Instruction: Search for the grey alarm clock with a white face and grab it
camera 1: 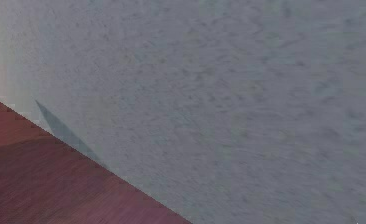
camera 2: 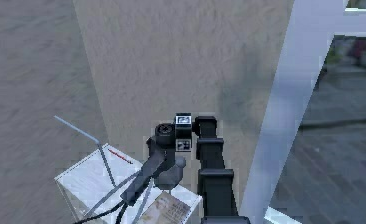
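Forward view: grey speckled wall over most of it, red-brown floor as a wedge at 7 o'clock, with the seam between them running diagonally from 9 toward 6. Arm side view: arm comes up from 6 o'clock, just right of centre, with two white marker squares at its far end, near frame centre. The pincer body sits at 8 o'clock of the markers, and its thin fingers run off toward 7 o'clock, in front of a white box. The box sits in the 7 o'clock corner, has a short red stripe near its top edge, and has thin grey rods reaching from it toward 10 o'clock. Pincer state: cannot tell released or clenched, and with the box right behind the fingers I cannot tell whether it is grasping anything. Alarm clock: cannot place it. A dark grey rounded blob sits at 5 o'clock of the pincer body, against the arm, too small to call. Background: tan wall panel at 12 o'clock, grey wall at 9 to 10, white post at 3 o'clock, window just past it at 2 to 3.
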